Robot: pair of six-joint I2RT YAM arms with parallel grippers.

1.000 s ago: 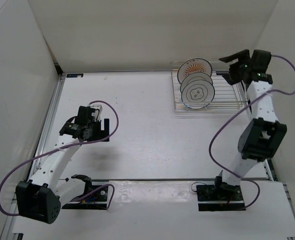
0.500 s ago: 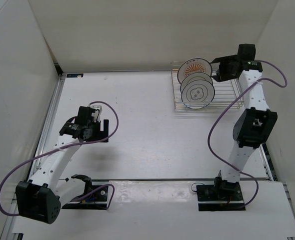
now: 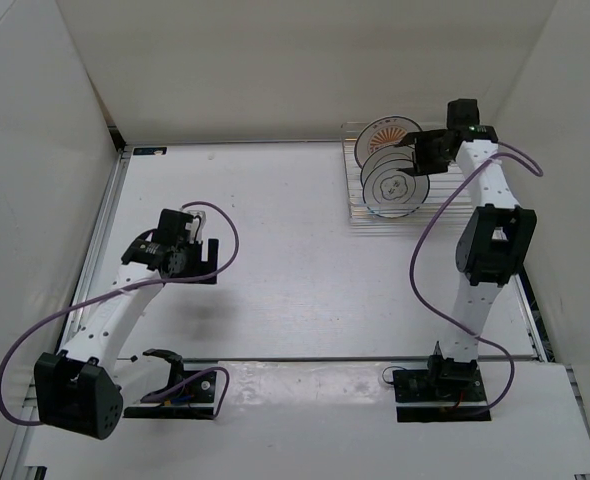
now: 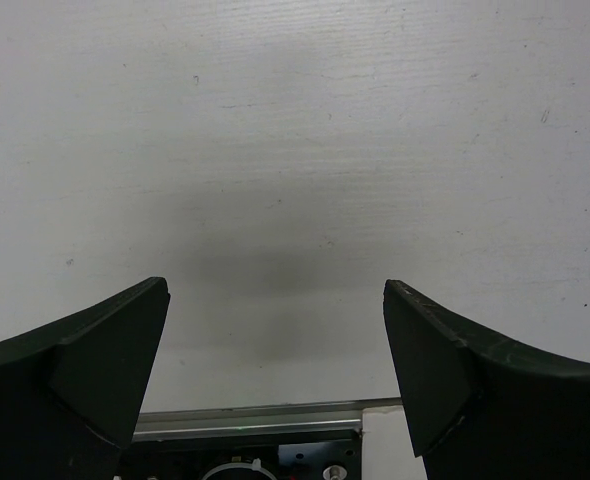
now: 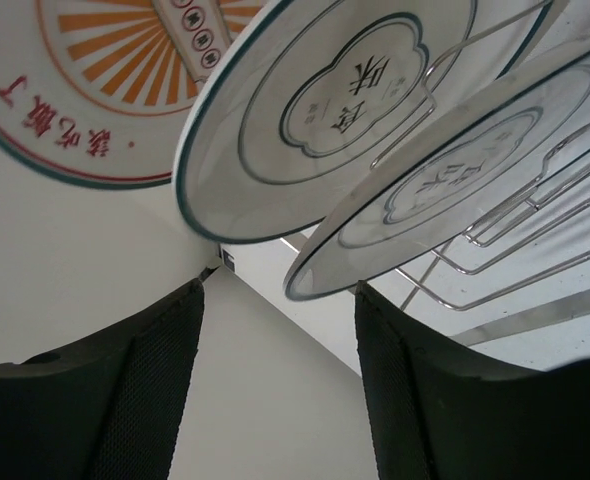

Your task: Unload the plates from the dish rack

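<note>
Three white plates stand upright in the silvery wire dish rack (image 3: 453, 212) at the back right. The front plate (image 3: 395, 187) and the middle plate (image 3: 383, 160) carry thin black rings; the rear plate (image 3: 387, 131) has an orange sunburst. My right gripper (image 3: 422, 153) is open at the plates' right edge. In the right wrist view the front plate's rim (image 5: 445, 180) lies just ahead of the open jaws, with the middle plate (image 5: 325, 110) and the sunburst plate (image 5: 95, 80) behind. My left gripper (image 3: 212, 258) is open and empty over bare table at the left.
White walls enclose the table on the left, back and right. The rack sits close to the back wall and the right wall. The arm bases (image 3: 445, 385) and a metal rail lie along the near edge.
My right gripper has swung left from over the rack's right part to the right edge of the plates. The left arm has barely moved.
</note>
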